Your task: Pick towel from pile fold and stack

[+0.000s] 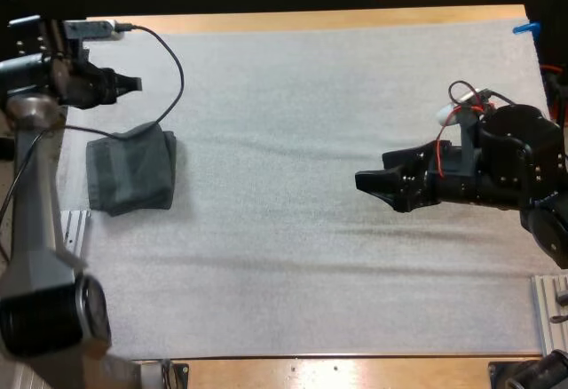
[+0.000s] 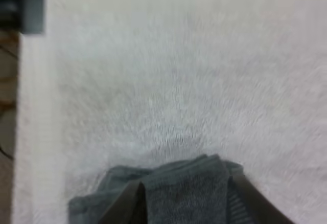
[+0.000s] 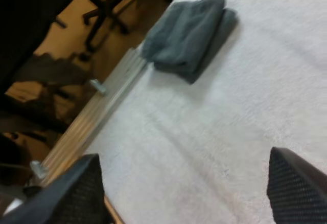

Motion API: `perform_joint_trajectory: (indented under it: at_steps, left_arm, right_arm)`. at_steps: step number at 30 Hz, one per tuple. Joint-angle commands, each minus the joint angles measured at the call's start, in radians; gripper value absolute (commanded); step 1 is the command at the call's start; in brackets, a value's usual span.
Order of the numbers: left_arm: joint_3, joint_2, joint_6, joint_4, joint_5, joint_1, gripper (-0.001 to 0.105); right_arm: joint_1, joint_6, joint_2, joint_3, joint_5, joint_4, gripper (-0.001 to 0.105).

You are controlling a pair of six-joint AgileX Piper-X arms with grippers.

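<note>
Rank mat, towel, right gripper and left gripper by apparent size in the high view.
Largest: mat; then right gripper; then towel; smallest: left gripper.

In the left wrist view the folded towel (image 2: 179, 198) is blurred and cut off at the edge, the right gripper (image 3: 184, 155) shows spread fingers (image 3: 76, 193) both cropped in its wrist view, and the left gripper (image 1: 131, 83), at 10 o'clock in the high view, is plainly visible.

The towel (image 1: 131, 169) lies at the mat's (image 1: 311, 185) left edge.
</note>
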Motion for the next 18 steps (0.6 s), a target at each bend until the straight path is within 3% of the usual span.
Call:
perform_joint_trajectory:
  at_steps: [1, 5, 10, 18]
  left_arm:
    - [-0.005, -0.026, 0.006, 0.023, 0.005, -0.006, 0.035]
    - [-0.005, -0.110, 0.028, 0.061, 0.005, -0.027, 0.035]
    - [-0.005, -0.183, 0.027, 0.093, 0.005, -0.082, 0.035]
    - [0.000, -0.262, 0.053, 0.123, 0.005, -0.189, 0.035]
  right_arm:
    - [0.001, -0.003, 0.006, -0.003, 0.023, -0.016, 0.065]
    - [0.000, -0.003, 0.054, -0.003, 0.108, -0.028, 0.065]
    - [-0.057, -0.003, 0.136, -0.003, 0.113, -0.074, 0.065]
    - [-0.317, -0.020, 0.170, -0.006, 0.113, -0.096, 0.064]
